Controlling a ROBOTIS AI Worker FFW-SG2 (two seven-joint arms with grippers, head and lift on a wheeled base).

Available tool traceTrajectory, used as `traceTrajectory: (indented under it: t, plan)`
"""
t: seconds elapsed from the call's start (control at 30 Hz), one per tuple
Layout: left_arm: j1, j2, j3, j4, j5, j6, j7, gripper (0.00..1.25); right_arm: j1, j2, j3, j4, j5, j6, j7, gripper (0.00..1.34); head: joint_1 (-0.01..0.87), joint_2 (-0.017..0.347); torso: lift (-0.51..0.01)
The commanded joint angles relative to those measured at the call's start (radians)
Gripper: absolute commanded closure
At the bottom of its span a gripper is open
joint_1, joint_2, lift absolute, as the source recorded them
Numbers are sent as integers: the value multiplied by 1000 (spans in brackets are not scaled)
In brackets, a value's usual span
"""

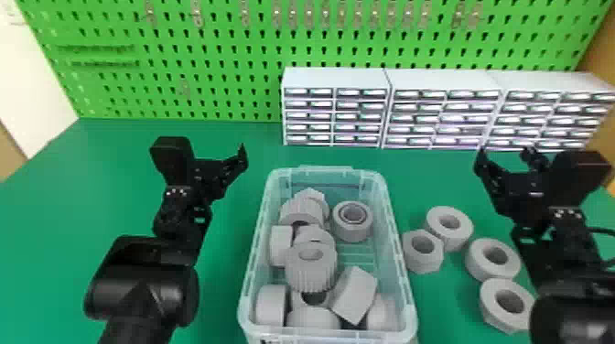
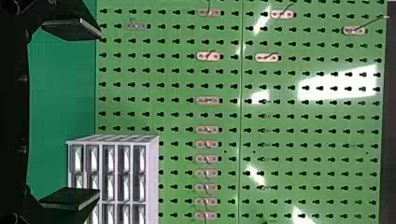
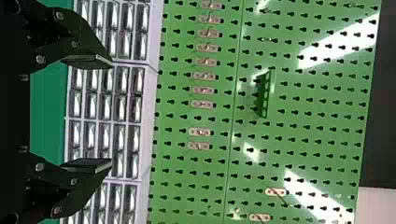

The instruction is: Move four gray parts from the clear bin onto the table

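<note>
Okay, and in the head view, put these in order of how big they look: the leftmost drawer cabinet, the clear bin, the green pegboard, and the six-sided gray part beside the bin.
Largest to smallest:
Green pegboard
Clear bin
Leftmost drawer cabinet
Six-sided gray part

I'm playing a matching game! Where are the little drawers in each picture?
Head view: drawers stand at the back of the table, middle to right.
Left wrist view: drawers, sideways, partly behind one finger of the left gripper.
Right wrist view: drawers, sideways, behind and between the fingers of the right gripper.
Shared landmark: the green board with holes, behind them.
</note>
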Motion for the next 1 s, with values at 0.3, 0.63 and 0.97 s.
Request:
traceTrajectory:
  t: [0.3,0.63,0.97]
  plan:
    - [3,0,0,0,0,0,0,98,-3,-3,13,0,4,-6,0,512,693,72,-52]
    - [9,-14,14,3,-4,0,0,98,-7,-14,28,0,0,-5,0,512,693,72,-52]
    - [6,-18,17,3,-12,0,0,98,-9,-18,36,0,0,-3,0,512,693,72,-52]
